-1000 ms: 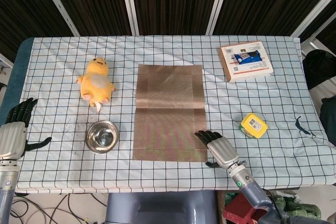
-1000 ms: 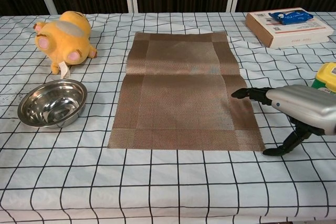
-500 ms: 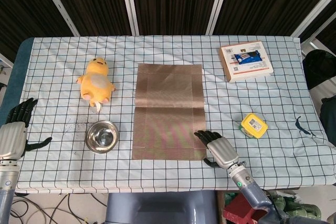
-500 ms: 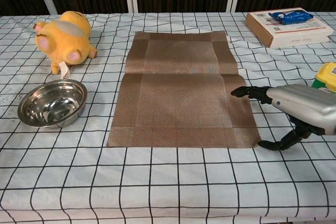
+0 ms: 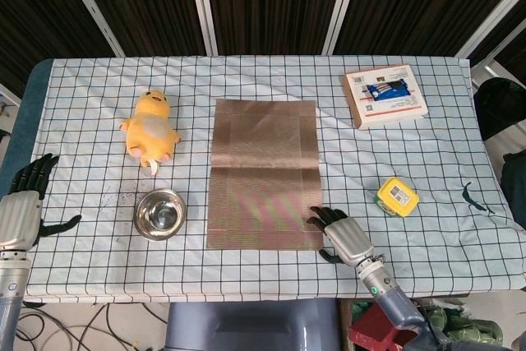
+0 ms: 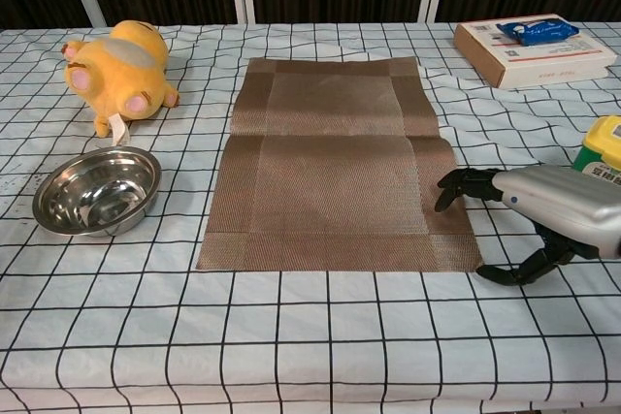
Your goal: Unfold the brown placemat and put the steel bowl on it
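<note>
The brown placemat (image 5: 264,174) lies spread flat down the middle of the surface (image 5: 444,162), a fold crease running across its centre, its far end near the far edge and its near end short of the near edge. The steel bowl (image 5: 160,214) sits upright on the checked cloth just off the mat's left side toward the near-left corner, not on the mat, and there is nothing inside it (just reflections on the shiny wall). The right hand (image 5: 341,234) hovers at the mat's near-right corner, fingers (image 6: 456,184) curled downward over the mat's right border and the thumb reaching out beneath; it holds nothing, and I cannot tell whether the fingertips actually touch the mat. The left hand (image 5: 23,203) hovers over the left edge of the surface, fingers spread apart, gripping nothing, well apart from the bowl. A yellow plush toy (image 5: 151,127) lies on its back beyond the bowl, toward the left side. Over by the far-right corner sits a cardboard box (image 5: 385,95) with a blue packet (image 5: 385,90) lying on top of it. A small yellow-green box (image 5: 398,196) rests near the right side, just beyond the right hand.
</note>
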{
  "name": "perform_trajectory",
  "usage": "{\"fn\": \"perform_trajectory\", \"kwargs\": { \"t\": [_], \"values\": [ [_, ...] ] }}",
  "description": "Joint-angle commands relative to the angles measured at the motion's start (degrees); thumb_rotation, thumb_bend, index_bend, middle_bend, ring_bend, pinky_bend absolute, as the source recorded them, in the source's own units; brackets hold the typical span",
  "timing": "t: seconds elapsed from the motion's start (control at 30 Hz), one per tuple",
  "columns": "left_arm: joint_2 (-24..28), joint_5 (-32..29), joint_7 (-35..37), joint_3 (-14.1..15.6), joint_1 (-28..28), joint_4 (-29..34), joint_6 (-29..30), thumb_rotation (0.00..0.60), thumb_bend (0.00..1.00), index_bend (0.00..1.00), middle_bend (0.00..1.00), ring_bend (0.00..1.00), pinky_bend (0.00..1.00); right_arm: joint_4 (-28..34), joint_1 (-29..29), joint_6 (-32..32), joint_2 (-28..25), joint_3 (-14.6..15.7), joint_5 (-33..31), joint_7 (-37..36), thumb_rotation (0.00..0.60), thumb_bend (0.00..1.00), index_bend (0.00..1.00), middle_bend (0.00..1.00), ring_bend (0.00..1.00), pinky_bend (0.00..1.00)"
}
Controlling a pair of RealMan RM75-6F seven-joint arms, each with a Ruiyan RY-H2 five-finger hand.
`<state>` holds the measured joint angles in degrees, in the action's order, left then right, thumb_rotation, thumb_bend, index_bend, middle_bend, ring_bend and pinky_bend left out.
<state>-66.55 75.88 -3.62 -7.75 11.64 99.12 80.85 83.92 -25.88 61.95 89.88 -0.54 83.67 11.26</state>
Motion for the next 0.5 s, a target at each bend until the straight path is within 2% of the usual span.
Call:
{"fn": "perform_trajectory", "kwargs": {
  "t": [0.03,0.3,0.5],
  "values": [
    [0.0,0.0,0.1,-0.1,0.0,0.0,0.0,0.600,0.02,0.00,0.02,0.00,0.07,-0.3,0.0,0.0,0.3,0.0,-0.1,-0.1,0.600,0.20,0.26,0.09,0.12,0.21],
    [0.1,0.0,0.4,-0.1,-0.1,0.1,-0.1,0.600,0.02,0.00,0.02,0.00,0.07,-1.5,0.3,0.9,1.8,-0.6,-0.4,-0.3,0.600,0.18,0.26,0.09,0.13,0.21],
    [0.1,-0.2,0.5,-0.2,-0.1,0.1,-0.2,0.600,0.02,0.00,0.02,0.00,0.07,-2.9,0.6,2.3,3.3,-1.0,0.0,-1.2,0.600,0.32,0.26,0.09,0.13,0.22]
  ]
}}
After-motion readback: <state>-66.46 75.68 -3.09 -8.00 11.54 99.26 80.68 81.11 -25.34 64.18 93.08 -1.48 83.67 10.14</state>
